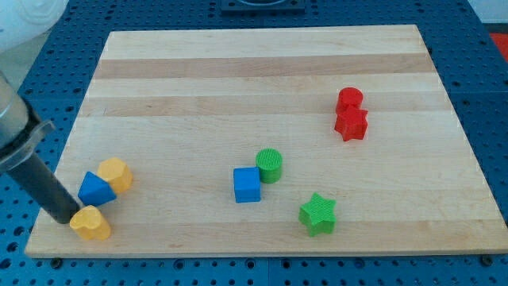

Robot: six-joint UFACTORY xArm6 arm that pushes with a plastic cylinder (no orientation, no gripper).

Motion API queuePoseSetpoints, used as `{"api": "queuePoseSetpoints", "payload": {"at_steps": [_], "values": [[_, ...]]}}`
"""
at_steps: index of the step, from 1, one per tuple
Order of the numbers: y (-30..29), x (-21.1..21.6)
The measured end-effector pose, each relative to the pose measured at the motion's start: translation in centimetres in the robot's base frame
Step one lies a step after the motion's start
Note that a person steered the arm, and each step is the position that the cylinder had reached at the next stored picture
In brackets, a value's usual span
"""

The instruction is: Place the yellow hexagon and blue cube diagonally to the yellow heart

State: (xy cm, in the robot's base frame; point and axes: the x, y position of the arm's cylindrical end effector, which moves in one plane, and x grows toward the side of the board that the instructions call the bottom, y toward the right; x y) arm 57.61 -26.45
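Observation:
A yellow heart (90, 223) lies near the board's bottom left corner. A blue block (97, 189), angular but of unclear shape, sits just above it. It touches a yellow hexagon (117, 174) on its upper right. A blue cube (247, 184) sits near the board's middle, against a green cylinder (269, 165). My dark rod comes in from the view's left. My tip (63, 216) is at the heart's left side, just below and left of the blue block.
A green star (318, 214) lies below and right of the blue cube. A red cylinder (349, 99) and a red star (351, 123) touch each other at the right. The wooden board (262, 56) rests on a blue pegboard surface.

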Motion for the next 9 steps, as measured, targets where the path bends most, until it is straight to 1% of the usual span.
{"api": "queuePoseSetpoints", "payload": {"at_steps": [1,2,4,6,8,9], "values": [[-0.1,-0.8],[0.1,-2.7],[0.2,-2.9],[1.8,-3.2],[2.9,-5.2],[3.0,-5.2]]}}
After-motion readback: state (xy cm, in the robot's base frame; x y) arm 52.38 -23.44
